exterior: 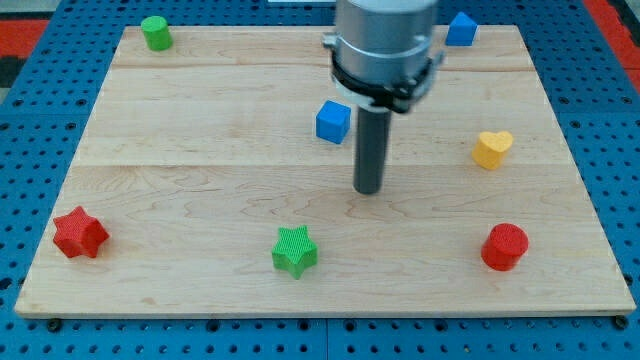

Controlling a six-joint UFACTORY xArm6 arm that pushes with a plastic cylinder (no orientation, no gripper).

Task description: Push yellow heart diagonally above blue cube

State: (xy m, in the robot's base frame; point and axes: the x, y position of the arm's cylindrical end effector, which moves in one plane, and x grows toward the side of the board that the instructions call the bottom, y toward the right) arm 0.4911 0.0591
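Note:
The yellow heart (pixel 492 149) lies at the view's right on the wooden board (pixel 200 200). The blue cube (pixel 333 121) sits near the board's middle, above centre. My tip (pixel 368 190) rests on the board below and slightly right of the blue cube, well left of the yellow heart and touching neither. The rod rises from the tip to the grey arm body (pixel 385 45) at the view's top.
A second blue block (pixel 460 29) sits at the top right, just right of the arm. A green cylinder (pixel 155 33) is at the top left. A red star (pixel 79 233) is at the bottom left, a green star (pixel 295 250) at bottom centre, a red cylinder (pixel 504 246) at the bottom right.

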